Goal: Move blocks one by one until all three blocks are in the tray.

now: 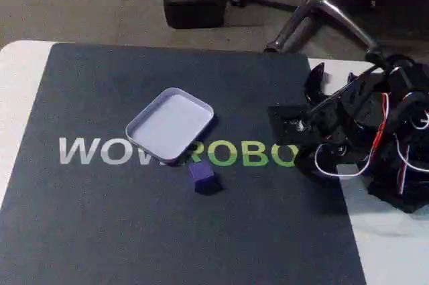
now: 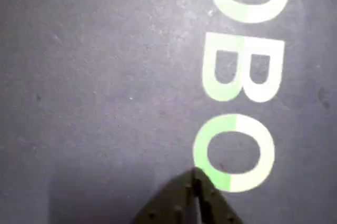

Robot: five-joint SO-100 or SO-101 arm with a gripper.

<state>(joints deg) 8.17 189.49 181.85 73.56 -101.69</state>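
In the fixed view we see a dark mat [image 1: 134,231] printed with "WOW ROBO" lettering [image 1: 87,151] covering most of a white table [image 1: 20,64]. The pale lavender tray [image 1: 139,128] sits near the mat's middle, turned at an angle, its lower corner overlapping the lettering, and we see nothing inside it. 1 small purple-blue cube [image 1: 201,176] lies on the mat just below that corner, close to the tray but apart from it.

The black arm [image 1: 375,131] is folded low at the right side of the mat, with white and red wires looping around it, well apart from both cube and tray. Its gripper [image 1: 281,123] points left, level with the letters "BO".

In the wrist view we look down on the mat and the green and white letters [image 2: 242,71]. The gripper [image 2: 195,179] enters from the bottom edge, its 2 dark fingers [image 2: 176,203] meeting at a point with nothing between them, so we read them as closed and empty.

Beyond the table, a chair base [image 1: 315,3] stands on the floor.
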